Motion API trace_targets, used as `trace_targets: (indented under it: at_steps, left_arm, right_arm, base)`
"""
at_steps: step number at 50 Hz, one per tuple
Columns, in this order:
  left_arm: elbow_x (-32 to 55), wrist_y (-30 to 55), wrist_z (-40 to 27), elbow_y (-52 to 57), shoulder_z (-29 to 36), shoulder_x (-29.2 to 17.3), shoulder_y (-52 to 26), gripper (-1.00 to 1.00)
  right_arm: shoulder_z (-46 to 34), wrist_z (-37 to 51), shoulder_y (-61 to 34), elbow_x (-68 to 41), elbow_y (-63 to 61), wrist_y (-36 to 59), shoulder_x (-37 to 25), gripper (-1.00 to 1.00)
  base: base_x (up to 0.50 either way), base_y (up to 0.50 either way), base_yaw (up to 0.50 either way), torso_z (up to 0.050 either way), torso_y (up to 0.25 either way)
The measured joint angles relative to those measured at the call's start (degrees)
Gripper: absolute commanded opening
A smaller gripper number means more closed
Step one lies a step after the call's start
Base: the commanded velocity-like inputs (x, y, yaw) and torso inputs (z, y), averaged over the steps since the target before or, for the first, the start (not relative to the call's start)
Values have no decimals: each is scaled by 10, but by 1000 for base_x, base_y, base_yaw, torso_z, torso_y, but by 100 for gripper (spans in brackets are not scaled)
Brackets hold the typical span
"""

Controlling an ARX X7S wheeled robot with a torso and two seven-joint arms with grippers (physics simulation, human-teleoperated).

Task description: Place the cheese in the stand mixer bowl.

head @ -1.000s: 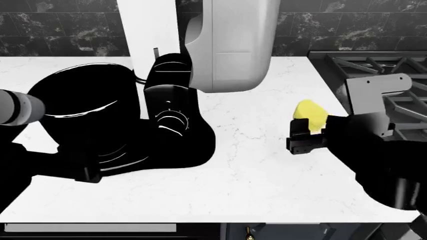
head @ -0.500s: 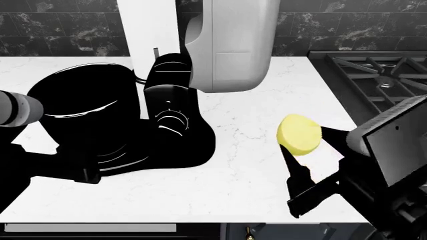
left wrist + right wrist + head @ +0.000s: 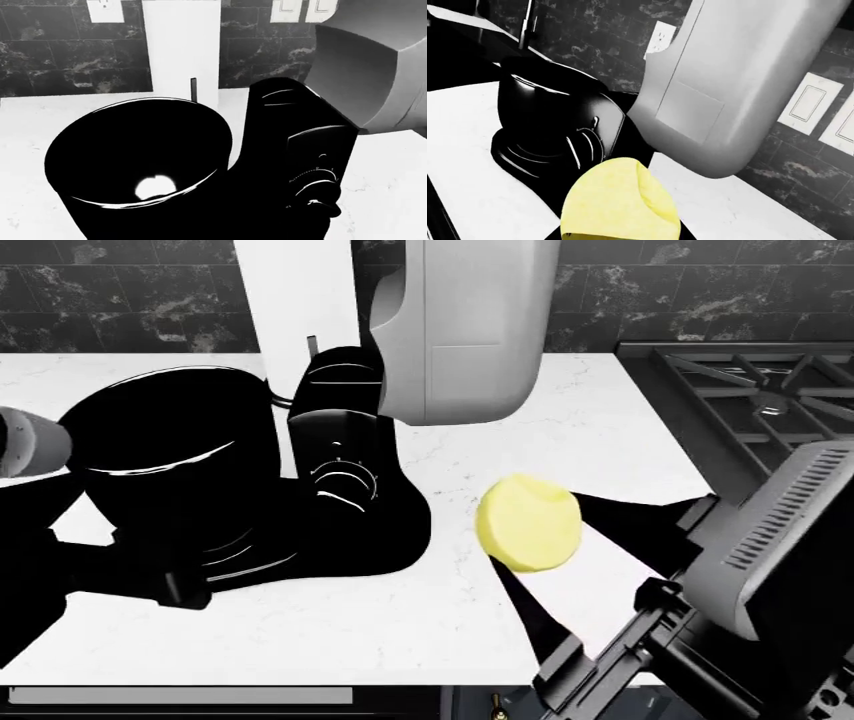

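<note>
The cheese (image 3: pixel 530 523), a pale-yellow round chunk, is held above the white counter by my right gripper (image 3: pixel 541 540), whose black fingers (image 3: pixel 537 625) reach in from the lower right. It fills the near part of the right wrist view (image 3: pixel 617 200). The stand mixer bowl (image 3: pixel 167 455), glossy black and wide, stands at the left, well apart from the cheese. It is open-topped in the left wrist view (image 3: pixel 133 150) and shows far off in the right wrist view (image 3: pixel 537 105). My left arm (image 3: pixel 27 445) is at the far left beside the bowl; its jaws are lost against the black.
The mixer's black column with a round dial (image 3: pixel 340 475) stands between bowl and cheese. A large grey-white appliance body (image 3: pixel 454 320) hangs over the column. Stove grates (image 3: pixel 761 390) lie at the right. The white counter (image 3: pixel 561 420) meets a dark marble wall.
My right gripper has carried the cheese leftward and nearer the camera, closer to the mixer. The left arm has slid slightly left.
</note>
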State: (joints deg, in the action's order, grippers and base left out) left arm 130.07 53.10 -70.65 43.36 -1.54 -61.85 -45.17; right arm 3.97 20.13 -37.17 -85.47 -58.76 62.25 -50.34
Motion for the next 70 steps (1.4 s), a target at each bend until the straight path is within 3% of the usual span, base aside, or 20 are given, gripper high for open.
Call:
trace_targets:
  at_steps: [14, 20, 37, 70]
  left_arm:
    - [105, -56, 20, -45, 45, 35, -54, 100]
    - [151, -77, 32, -84, 61, 47, -68, 100]
    - [240, -65, 76, -229, 106, 65, -109, 100]
    - [287, -26, 113, -246, 162, 120, -152, 100]
  right_arm:
    - [-28, -36, -1, 45, -4, -63, -9, -100]
    - [-53, -59, 28, 86, -7, -139, -43, -100]
    - [-100, -98, 91, 161, -4, -286, -104, -100]
    - [-148, -119, 85, 204, 26, -317, -94, -100]
  base:
    - [0, 0, 0, 0, 0]
    - [0, 0, 0, 0, 0]
    - [0, 0, 0, 0, 0]
    - [0, 0, 0, 0, 0]
